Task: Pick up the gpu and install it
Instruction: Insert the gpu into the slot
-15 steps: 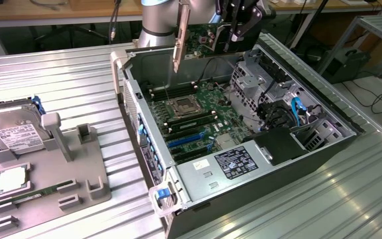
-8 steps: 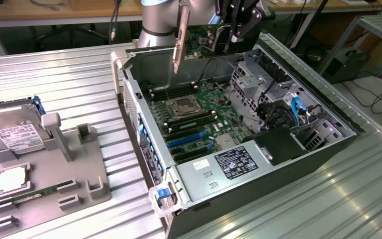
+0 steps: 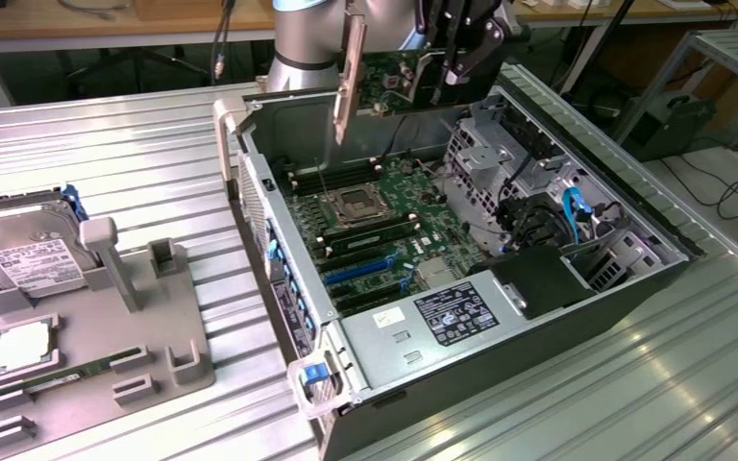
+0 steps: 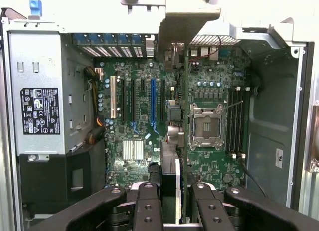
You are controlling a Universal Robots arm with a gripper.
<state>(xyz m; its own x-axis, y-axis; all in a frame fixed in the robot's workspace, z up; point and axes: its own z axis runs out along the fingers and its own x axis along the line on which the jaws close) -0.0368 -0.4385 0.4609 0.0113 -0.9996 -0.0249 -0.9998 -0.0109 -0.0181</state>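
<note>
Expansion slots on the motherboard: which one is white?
The white slot at the end of the row, next to the silver power supply. The other slots are black or blue.

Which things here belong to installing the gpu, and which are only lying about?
For the job: gpu, held in the gripper; open computer case; card slots on its board.
Lying about: hard drive; grey holder.
</note>
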